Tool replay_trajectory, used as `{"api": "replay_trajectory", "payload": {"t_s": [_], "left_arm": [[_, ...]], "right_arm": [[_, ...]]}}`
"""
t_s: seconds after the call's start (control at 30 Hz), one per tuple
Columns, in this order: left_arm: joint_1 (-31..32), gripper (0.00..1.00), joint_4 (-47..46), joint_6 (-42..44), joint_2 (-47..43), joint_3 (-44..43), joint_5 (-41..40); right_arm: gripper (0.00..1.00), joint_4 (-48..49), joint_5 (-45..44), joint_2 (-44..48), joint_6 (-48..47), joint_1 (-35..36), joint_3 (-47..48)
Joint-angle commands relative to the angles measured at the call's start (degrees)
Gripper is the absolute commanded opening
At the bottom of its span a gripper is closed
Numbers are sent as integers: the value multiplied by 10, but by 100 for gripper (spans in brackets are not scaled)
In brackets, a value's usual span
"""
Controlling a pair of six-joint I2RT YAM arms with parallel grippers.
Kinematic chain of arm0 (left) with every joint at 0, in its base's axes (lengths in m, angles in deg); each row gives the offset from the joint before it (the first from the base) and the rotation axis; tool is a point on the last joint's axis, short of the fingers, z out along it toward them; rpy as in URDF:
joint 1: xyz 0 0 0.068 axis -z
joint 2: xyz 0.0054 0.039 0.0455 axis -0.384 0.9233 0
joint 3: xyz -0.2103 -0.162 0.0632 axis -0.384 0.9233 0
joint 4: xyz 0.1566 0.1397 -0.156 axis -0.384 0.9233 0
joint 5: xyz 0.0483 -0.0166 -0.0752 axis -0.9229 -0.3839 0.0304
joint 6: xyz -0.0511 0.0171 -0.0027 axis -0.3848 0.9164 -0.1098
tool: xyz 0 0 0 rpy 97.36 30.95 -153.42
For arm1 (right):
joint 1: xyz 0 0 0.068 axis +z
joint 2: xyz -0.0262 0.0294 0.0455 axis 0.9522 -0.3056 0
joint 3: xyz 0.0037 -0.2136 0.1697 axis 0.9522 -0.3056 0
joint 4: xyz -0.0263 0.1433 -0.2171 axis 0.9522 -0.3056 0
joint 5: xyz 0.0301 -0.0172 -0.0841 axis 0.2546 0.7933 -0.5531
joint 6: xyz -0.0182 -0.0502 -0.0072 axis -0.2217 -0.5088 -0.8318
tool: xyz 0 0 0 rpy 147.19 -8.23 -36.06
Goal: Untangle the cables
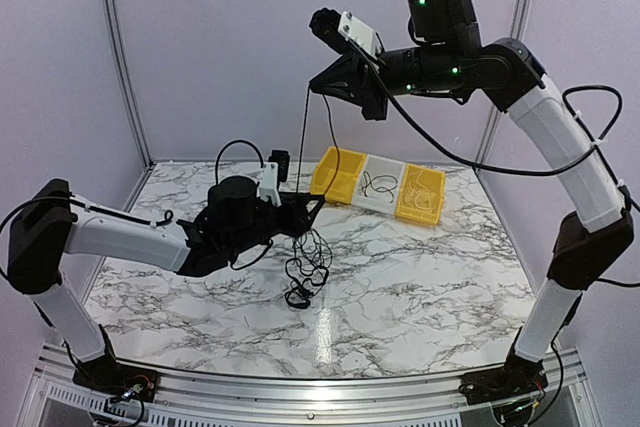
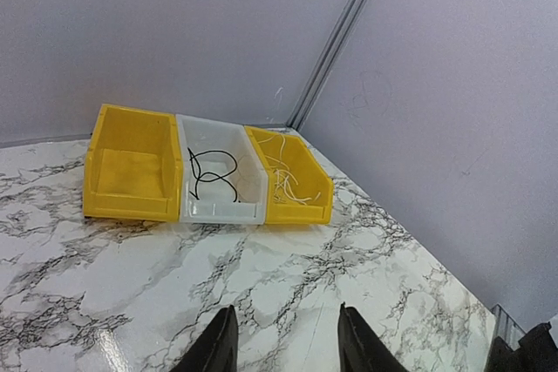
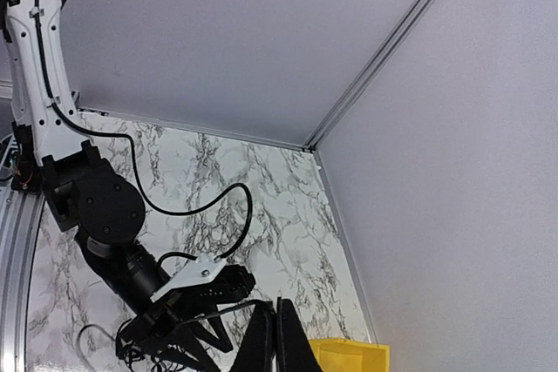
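Note:
The cables (image 1: 305, 269) are thin black wires bunched in a small tangle on the marble table. Two strands (image 1: 303, 162) rise from the tangle to my right gripper (image 1: 316, 85), which is held high and shut on them. In the right wrist view, its fingers (image 3: 275, 339) are pressed together and a thin strand (image 3: 222, 306) runs off to the left. My left gripper (image 1: 314, 206) is moving beside the hanging strands, well above the tangle. The left wrist view shows its fingers (image 2: 220, 348) apart, with only marble between them.
Three bins stand in a row at the back: a yellow bin (image 2: 131, 176), a white bin (image 2: 225, 206) holding a black wire loop, and a yellow bin (image 2: 301, 208) holding whitish strands. The enclosure walls meet in a corner behind the bins (image 1: 337, 175).

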Motion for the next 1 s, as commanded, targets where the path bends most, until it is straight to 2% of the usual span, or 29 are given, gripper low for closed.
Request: {"api": "replay_trajectory", "payload": {"t_s": [0.0, 0.1, 0.2, 0.4, 0.57, 0.97], "left_arm": [[-8, 48, 144, 8, 38, 73, -9], [-2, 55, 140, 24, 5, 79, -11], [16, 61, 135, 64, -54, 66, -46], [25, 66, 149, 103, -131, 42, -77], [25, 66, 187, 103, -174, 61, -86], [25, 69, 232, 35, -275, 101, -118]], "right_arm": [[0, 319, -37, 71, 23, -6, 47], [0, 346, -83, 71, -12, -12, 39], [0, 319, -92, 73, -11, -42, -2], [0, 365, -74, 122, 56, -108, -196], [0, 352, -64, 102, 75, -149, -200], [0, 375, -44, 63, 96, -247, -260]]}}
